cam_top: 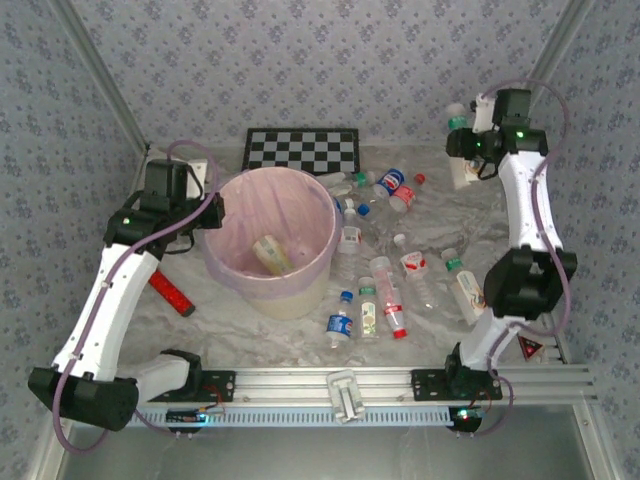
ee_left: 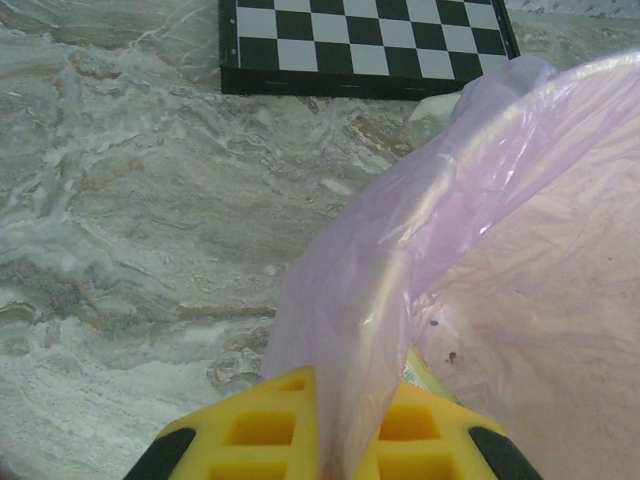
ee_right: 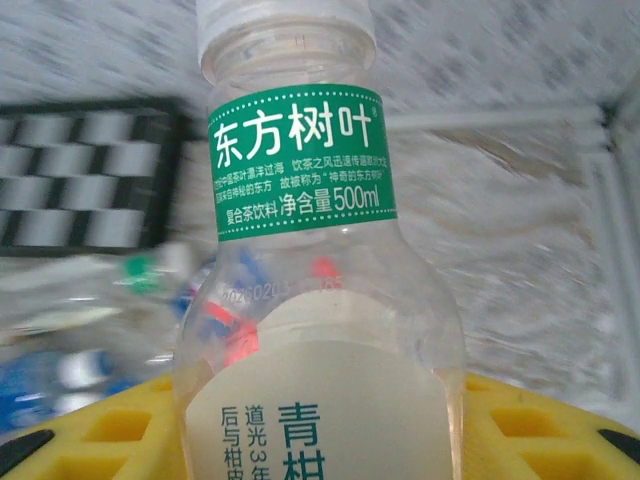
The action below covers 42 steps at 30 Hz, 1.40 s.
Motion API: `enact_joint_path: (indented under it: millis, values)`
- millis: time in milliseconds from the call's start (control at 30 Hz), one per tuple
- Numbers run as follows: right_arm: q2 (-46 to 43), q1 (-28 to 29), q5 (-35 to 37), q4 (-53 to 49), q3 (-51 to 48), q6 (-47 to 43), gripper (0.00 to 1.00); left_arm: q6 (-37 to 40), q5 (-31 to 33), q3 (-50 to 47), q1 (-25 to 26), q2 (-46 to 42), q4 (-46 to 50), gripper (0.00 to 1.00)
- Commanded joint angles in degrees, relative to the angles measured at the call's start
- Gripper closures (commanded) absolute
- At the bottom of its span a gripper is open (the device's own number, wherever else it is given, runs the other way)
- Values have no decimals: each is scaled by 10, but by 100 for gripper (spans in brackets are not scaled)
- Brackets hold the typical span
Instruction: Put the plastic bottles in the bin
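My right gripper (ee_right: 320,440) is closed around a green-labelled tea bottle (ee_right: 300,170), its long axis pointing away from the wrist. It sits well off the far right side of the bin (cam_top: 290,300), so the carry must run leftward and nearer. My left gripper (ee_left: 345,440) is pinched tight on the bin's pink liner (ee_left: 380,260).

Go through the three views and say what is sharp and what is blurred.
Top external: evenly lit and sharp, no hard shadow beside the bin. Left wrist: checkerboard crisp, the pink bag near the lens soft with sheen. Right wrist: the green-label bottle sharp, print readable; everything behind it smeared sideways.
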<state>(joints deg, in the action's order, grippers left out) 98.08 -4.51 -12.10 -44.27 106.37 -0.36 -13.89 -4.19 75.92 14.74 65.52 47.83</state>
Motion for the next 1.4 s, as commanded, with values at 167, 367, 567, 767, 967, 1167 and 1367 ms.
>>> enact_joint_path:
  millis: [167, 367, 567, 767, 967, 1167, 1367]
  values:
    - [-130, 197, -78, 32, -27, 104, 65, -7, -64, 19, 0, 24, -44, 100]
    - [-125, 387, -62, 32, -5, 83, 67, -11, -65, 23, 2, 28, -56, 100]
    - [-51, 517, 17, -20, 61, 27, 67, -6, -65, 27, 5, 29, -55, 100]
    - [27, 574, 91, -66, 102, 7, 67, -6, -60, 29, 9, 28, -60, 100]
    - [57, 587, 123, -87, 83, 21, 67, -2, -52, 34, 9, 29, -58, 100]
    - [85, 586, 113, -88, 52, 44, 67, 3, -50, 34, 10, 30, -60, 100]
    - [165, 583, 115, -102, 73, 67, 65, 14, -71, 36, 12, 31, -64, 100]
